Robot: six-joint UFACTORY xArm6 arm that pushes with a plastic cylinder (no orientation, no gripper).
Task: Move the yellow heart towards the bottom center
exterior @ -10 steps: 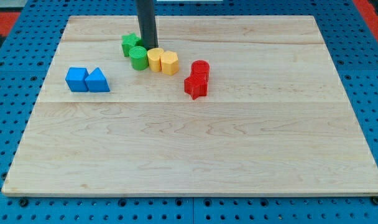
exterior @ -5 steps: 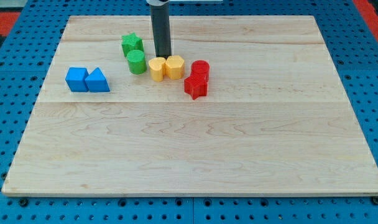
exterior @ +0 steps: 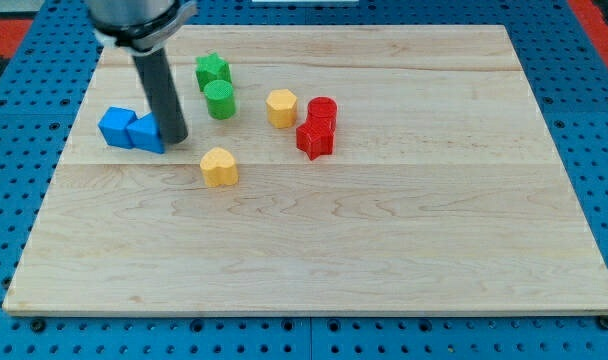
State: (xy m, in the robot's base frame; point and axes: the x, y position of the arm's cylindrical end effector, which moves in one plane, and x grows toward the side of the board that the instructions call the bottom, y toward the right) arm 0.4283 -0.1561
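Note:
The yellow heart (exterior: 219,166) lies on the wooden board (exterior: 384,250), left of centre and apart from the other blocks. My tip (exterior: 174,140) is down on the board to the heart's upper left, with a gap between them. The rod stands against the right side of the blue triangular block (exterior: 144,133), which it partly hides. The arm comes in from the view's top left.
A blue cube (exterior: 115,127) touches the blue triangular block on its left. A green star (exterior: 213,70) and a green cylinder (exterior: 220,99) sit near the top. A yellow hexagon (exterior: 281,107) stands beside a red cylinder (exterior: 322,110) and a red star (exterior: 315,138).
The yellow heart has slid down and left, away from the yellow hexagon. My tip has swung from above the yellow blocks to the left, nudging the two blue blocks slightly left.

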